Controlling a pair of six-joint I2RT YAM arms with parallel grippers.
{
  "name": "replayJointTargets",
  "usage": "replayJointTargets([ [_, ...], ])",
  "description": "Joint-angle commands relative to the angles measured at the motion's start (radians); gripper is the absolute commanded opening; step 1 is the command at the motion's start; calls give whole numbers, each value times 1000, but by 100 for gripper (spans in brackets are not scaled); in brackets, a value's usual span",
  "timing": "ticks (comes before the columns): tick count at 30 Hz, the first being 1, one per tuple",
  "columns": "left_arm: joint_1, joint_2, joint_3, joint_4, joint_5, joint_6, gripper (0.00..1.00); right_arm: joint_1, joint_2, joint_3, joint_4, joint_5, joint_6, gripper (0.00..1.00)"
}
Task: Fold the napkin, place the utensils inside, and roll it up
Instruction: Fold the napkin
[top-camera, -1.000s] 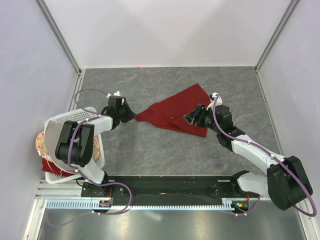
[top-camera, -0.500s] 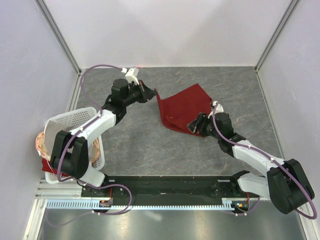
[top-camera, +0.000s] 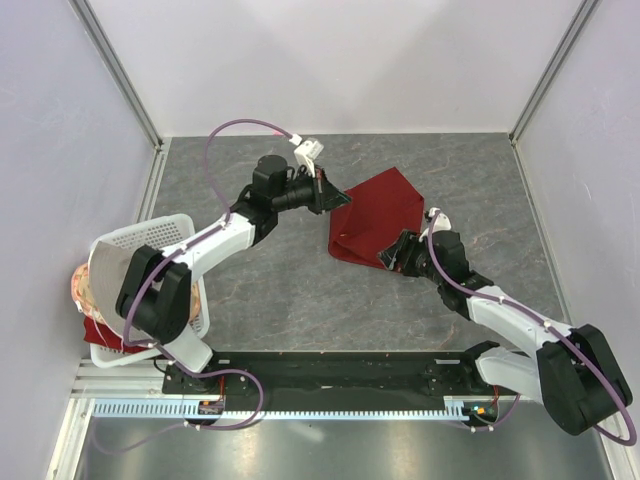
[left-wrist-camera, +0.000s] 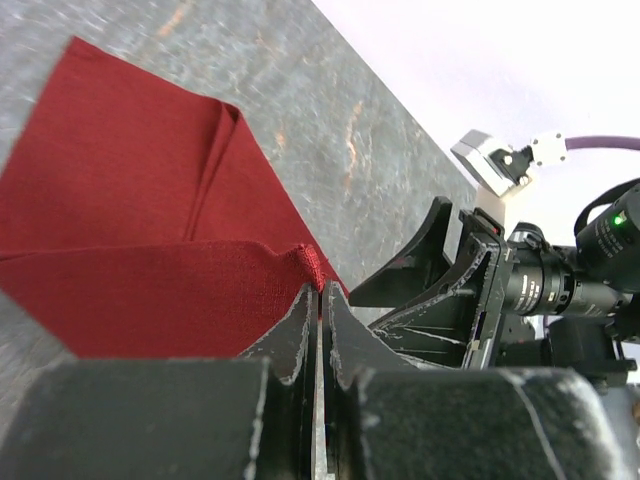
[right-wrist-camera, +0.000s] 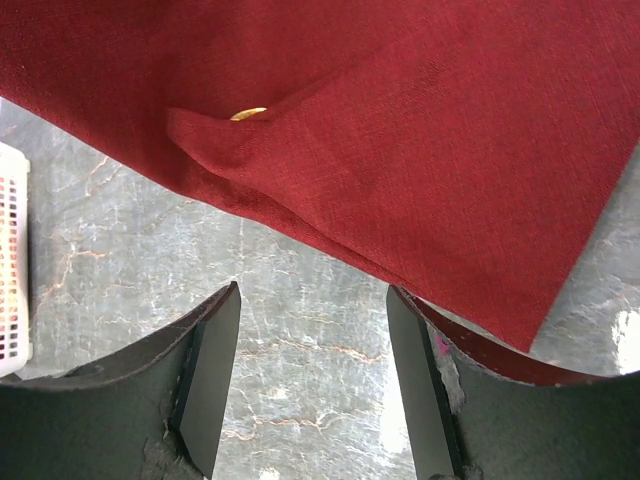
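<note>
The step in hand looks like the fold. The napkin (top-camera: 382, 215) lies on the grey counter (top-camera: 260, 290), right of the middle and a bit far. It is mostly flat and smooth, partly folded, with one corner lifted.

The left gripper (top-camera: 335, 195) is pinched tight on one corner of the napkin and holds it up off the counter at the cloth's left far side. The left wrist view shows the red corner squeezed between the two closed fingers.

To do this fold well, I think the left gripper should carry its corner low and slowly across to the other side, then lay it down so the edges match. It should not let go until the cloth lies flat. If it pulls too hard, the whole napkin may slide. The right gripper (top-camera: 388, 256) could press the near edge down to stop that.

The right gripper's fingers stand apart with nothing between them, only bare counter. The near edge of the napkin is just past its tips. A small bit of gold, likely one of the utensils (right-wrist-camera: 248, 114), peeks out from under a fold there. It could shift when the cloth moves.

The left arm is stretched long, from its base near the white basket (top-camera: 150, 235) out to the far middle, its gripper pointing right. The right arm is bent at the elbow, with its wrist low and its gripper pointing left toward the napkin.
</note>
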Motion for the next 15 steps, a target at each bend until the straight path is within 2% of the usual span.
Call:
replayJointTargets([
  [1,-40,46,78,22,39,70,2,-3,-33,-20,3,49,24,68],
  [4,-75,78,118,2,42,90,2,-4,-61,-32,-24,102,44,68],
  [8,-129,158,173,-18,44,114,2,-3,-121,-51,-90,265,88,69],
  [10,-147,188,204,-40,45,133,2,-3,-173,-54,-149,363,102,70],
  [15,-212,291,267,-101,44,174,2,-3,-323,-86,-225,487,116,71],
])
